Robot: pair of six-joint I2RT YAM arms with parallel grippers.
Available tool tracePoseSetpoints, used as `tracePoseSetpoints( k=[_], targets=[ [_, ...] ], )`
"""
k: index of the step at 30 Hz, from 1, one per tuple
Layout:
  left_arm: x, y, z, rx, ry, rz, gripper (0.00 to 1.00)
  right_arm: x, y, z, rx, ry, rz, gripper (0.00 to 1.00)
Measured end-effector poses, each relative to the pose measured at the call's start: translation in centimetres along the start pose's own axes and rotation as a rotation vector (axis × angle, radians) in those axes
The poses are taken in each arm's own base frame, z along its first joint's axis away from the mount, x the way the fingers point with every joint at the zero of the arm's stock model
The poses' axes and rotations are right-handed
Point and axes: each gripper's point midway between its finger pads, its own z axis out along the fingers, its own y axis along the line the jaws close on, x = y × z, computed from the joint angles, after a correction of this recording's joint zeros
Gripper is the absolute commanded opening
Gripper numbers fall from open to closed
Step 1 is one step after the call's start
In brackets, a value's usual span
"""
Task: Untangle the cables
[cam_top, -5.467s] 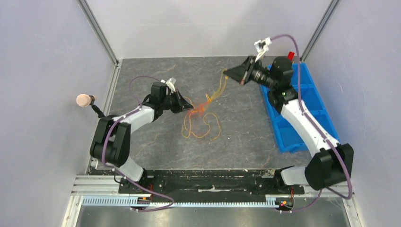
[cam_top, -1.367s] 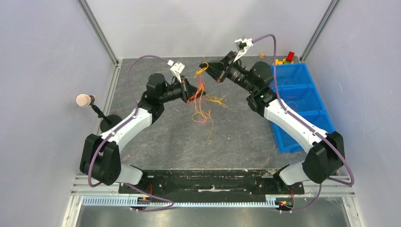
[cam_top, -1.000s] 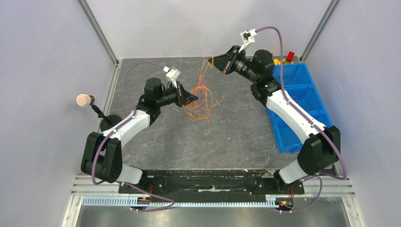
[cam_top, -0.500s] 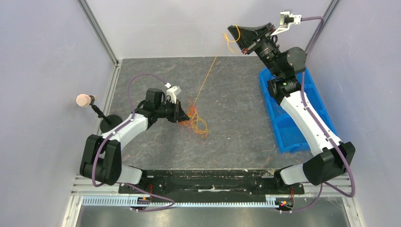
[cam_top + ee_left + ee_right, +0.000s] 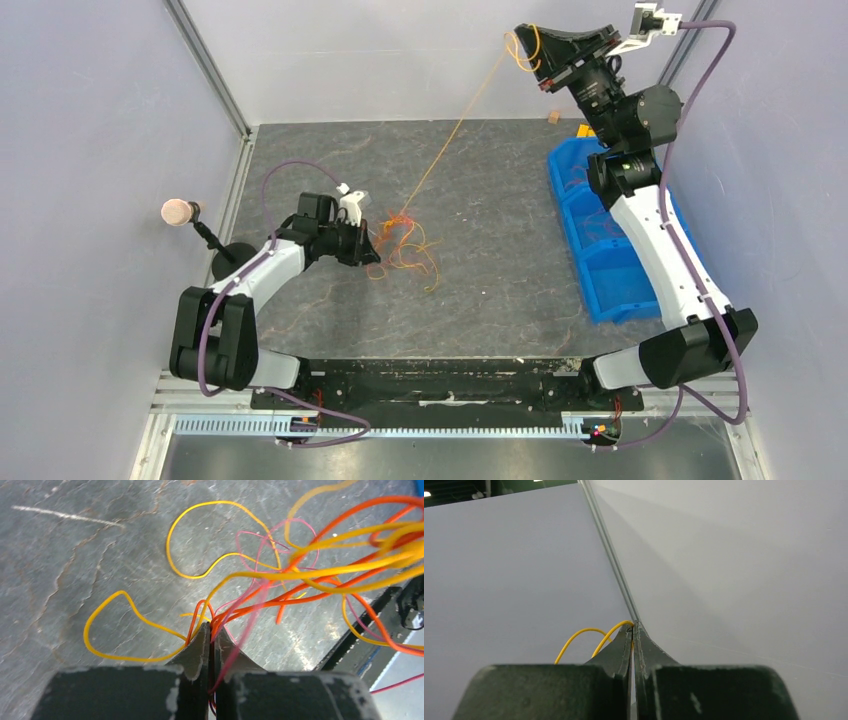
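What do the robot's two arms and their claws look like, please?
Both match: white link shells between bulky black joints on the left arm and right arm, a thick purple cable looping along each. The left claw and right claw are matte black wedges tapering to thin tips, edges scuffed pale. A white bracket sits at each wrist.

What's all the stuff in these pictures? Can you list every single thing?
cables: several in one tangle, red, orange and yellow, middle of the table; one yellow strand runs tight up to the right claw
bin: one, blue, right side of the table
ball on a black stand: one, pinkish, left edge
small blocks: two seen, tan and orange, behind the bin
table: one, dark grey
left claw: one, black, shut on the cables, low by the tangle
right claw: one, black, shut on a yellow cable, raised high at the back right
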Motion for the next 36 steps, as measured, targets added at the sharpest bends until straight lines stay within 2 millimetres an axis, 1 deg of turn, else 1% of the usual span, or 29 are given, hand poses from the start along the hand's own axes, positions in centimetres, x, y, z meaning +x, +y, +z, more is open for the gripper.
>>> tracePoseSetpoints(
  k=[5, 7, 8, 9, 11, 13, 14, 15, 16, 17, 18, 19, 20, 22, 24, 25, 27, 29, 31, 32, 33, 34, 35, 36],
  targets=[
    [0.9, 1.4, -0.9, -0.037, 0.026, 0.014, 0.02, -0.9, -3.1, -1.1, 0.084, 0.021, -0.092, 0.0],
    [1.0, 1.1, -1.4, -0.032, 0.03, 0.03, 0.02, 0.0, -4.5, -2.4, 0.128, 0.067, -0.143, 0.0],
    [1.1, 1.0, -1.6, -0.03, 0.032, 0.042, 0.02, 1.0, -5.2, -3.4, 0.152, 0.102, -0.166, 0.0],
    [1.1, 0.7, -1.8, -0.025, 0.033, 0.054, 0.02, 2.4, -5.9, -4.8, 0.179, 0.147, -0.187, 0.0],
    [0.6, 0.2, -2.2, -0.018, 0.026, 0.077, 0.02, 7.0, -8.2, -9.0, 0.253, 0.286, -0.234, 0.0],
    [0.0, -0.1, -2.4, -0.015, 0.011, 0.112, 0.02, 12.2, -10.7, -14.0, 0.325, 0.454, -0.253, 0.0],
    [-0.3, -0.2, -2.5, -0.014, 0.004, 0.13, 0.02, 15.1, -12.4, -16.9, 0.372, 0.554, -0.261, 0.0],
    [-0.5, -0.2, -2.6, -0.015, 0.0, 0.143, 0.02, 17.8, -14.0, -19.9, 0.42, 0.656, -0.262, 0.03],
    [-0.6, -0.2, -2.7, -0.015, -0.001, 0.157, 0.02, 20.4, -15.4, -23.2, 0.463, 0.77, -0.256, 0.18],
    [-0.5, -0.2, -2.7, -0.015, 0.003, 0.171, 0.03, 22.3, -16.2, -25.6, 0.488, 0.865, -0.242, 0.35],
    [-0.3, -0.2, -2.6, -0.015, 0.014, 0.188, 0.04, 24.0, -16.9, -28.2, 0.511, 0.974, -0.223, 0.5],
    [0.1, -0.3, -2.6, -0.013, 0.031, 0.211, 0.06, 25.4, -17.1, -30.1, 0.515, 1.064, -0.203, 0.62],
    [0.5, -0.5, -2.5, -0.007, 0.048, 0.233, 0.07, 26.5, -17.1, -31.7, 0.501, 1.153, -0.184, 0.71],
    [1.2, -1.1, -2.2, 0.008, 0.084, 0.292, 0.06, 27.8, -16.4, -33.5, 0.444, 1.285, -0.145, 0.86],
    [1.9, -1.7, -1.8, 0.025, 0.117, 0.353, 0.04, 28.1, -15.6, -33.5, 0.361, 1.358, -0.118, 0.97],
    [2.2, -2.0, -1.6, 0.035, 0.13, 0.377, 0.04, 28.0, -15.1, -32.9, 0.308, 1.375, -0.104, 0.98],
    [2.6, -2.1, -1.3, 0.045, 0.144, 0.408, 0.03, 28.0, -14.0, -30.9, 0.198, 1.364, -0.079, 0.98],
    [2.7, -2.0, -1.2, 0.046, 0.143, 0.426, 0.03, 28.6, -12.7, -29.1, 0.108, 1.345, -0.067, 0.97],
    [2.9, -1.8, -0.9, 0.047, 0.135, 0.44, 0.02, 30.9, -10.2, -27.2, -0.013, 1.329, -0.051, 0.9],
    [3.0, -1.8, -0.8, 0.049, 0.133, 0.445, 0.02, 32.3, -8.8, -26.5, -0.073, 1.324, -0.031, 0.87],
    [3.1, -1.8, -0.7, 0.055, 0.131, 0.452, 0.02, 34.0, -7.0, -25.7, -0.144, 1.316, -0.006, 0.86],
    [3.2, -1.9, -0.7, 0.059, 0.129, 0.456, 0.02, 35.4, -5.8, -25.2, -0.192, 1.313, 0.017, 0.85],
    [3.1, -1.9, -0.6, 0.062, 0.123, 0.461, 0.02, 37.3, -4.2, -24.8, -0.254, 1.314, 0.055, 0.85],
    [3.0, -2.0, -0.5, 0.064, 0.117, 0.466, 0.02, 38.8, -3.2, -24.8, -0.29, 1.319, 0.087, 0.84]
  ],
)
